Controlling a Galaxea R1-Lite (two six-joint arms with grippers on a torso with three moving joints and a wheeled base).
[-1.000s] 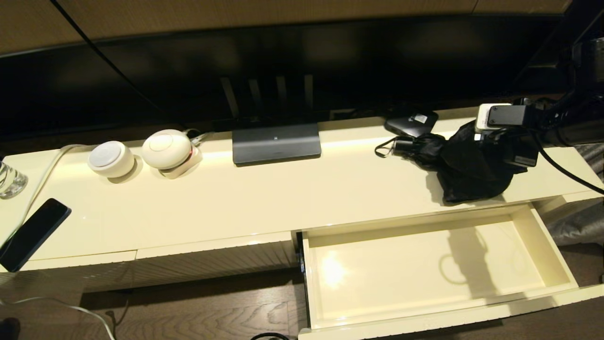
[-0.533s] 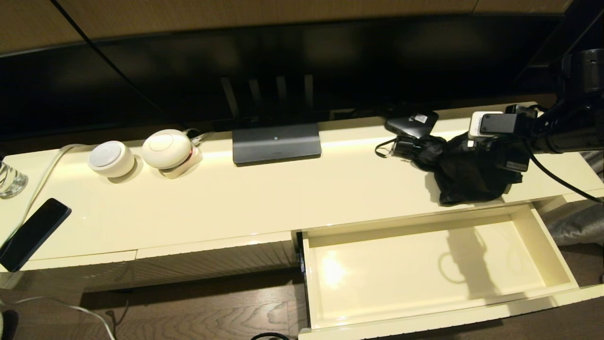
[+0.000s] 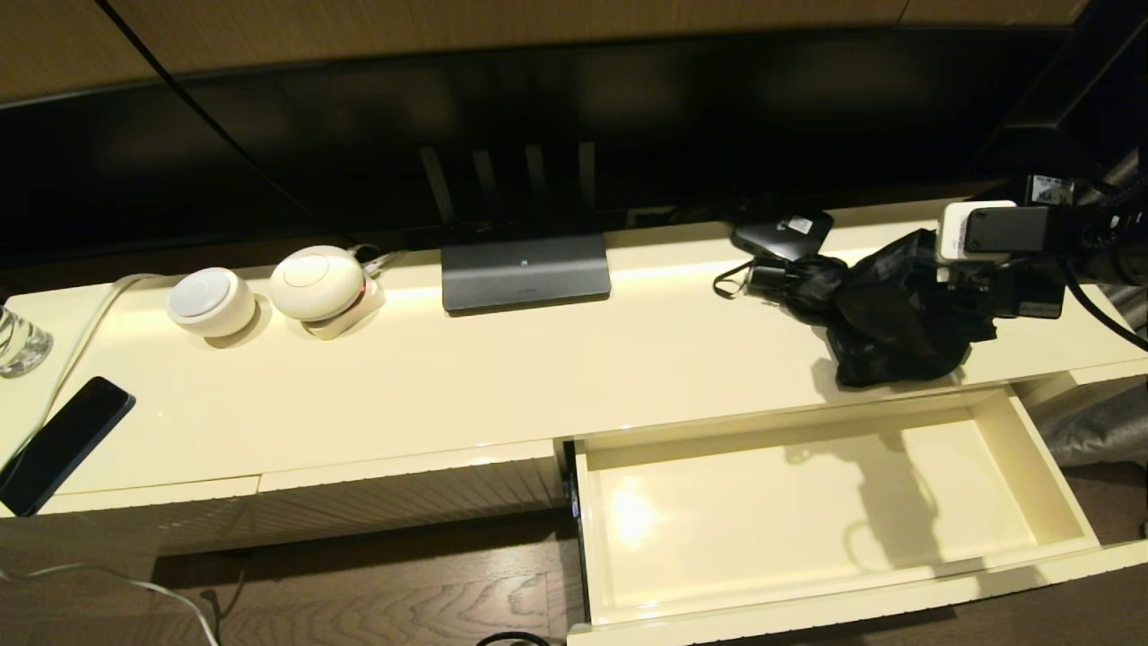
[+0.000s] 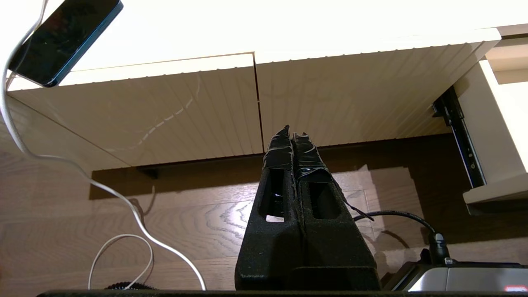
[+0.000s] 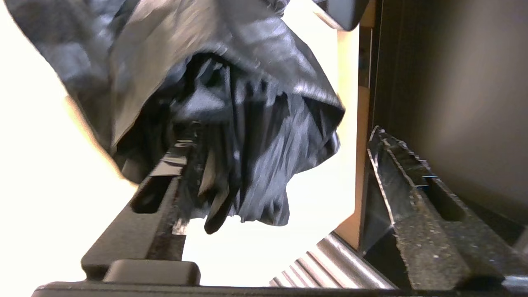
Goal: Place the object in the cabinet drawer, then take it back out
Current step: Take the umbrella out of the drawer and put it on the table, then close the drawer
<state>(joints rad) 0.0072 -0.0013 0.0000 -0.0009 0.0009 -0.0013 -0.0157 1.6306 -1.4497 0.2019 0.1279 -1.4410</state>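
The drawer (image 3: 812, 511) is standing pulled out at the right of the cabinet (image 3: 448, 386), its cream floor lying bare and only shadow falling across it. Its back rim is sitting directly below the cabinet's front edge. The umbrella (image 3: 883, 314) is lying on the cabinet top above the drawer's right half, its rumpled fabric reaching close to that front edge. Its handle is pointing left, with the loop (image 3: 731, 280) trailing beside it. A box (image 3: 780, 235) is lying just behind the handle, against the rear ledge. Bare top is stretching from the umbrella leftward to the stand (image 3: 526, 272).

The right gripper (image 5: 272, 165) is sitting at the umbrella's right end, over the cabinet top. Its fingers (image 5: 412, 185) are standing wide apart. The fabric is bunching between them and lying against one finger, while the other finger is standing clear of it. Nothing is being clamped.

The left gripper (image 4: 293, 136) is hanging low before the closed panels (image 4: 255, 111), above the floor (image 4: 82, 206), with its fingers pressed together and holding nothing.
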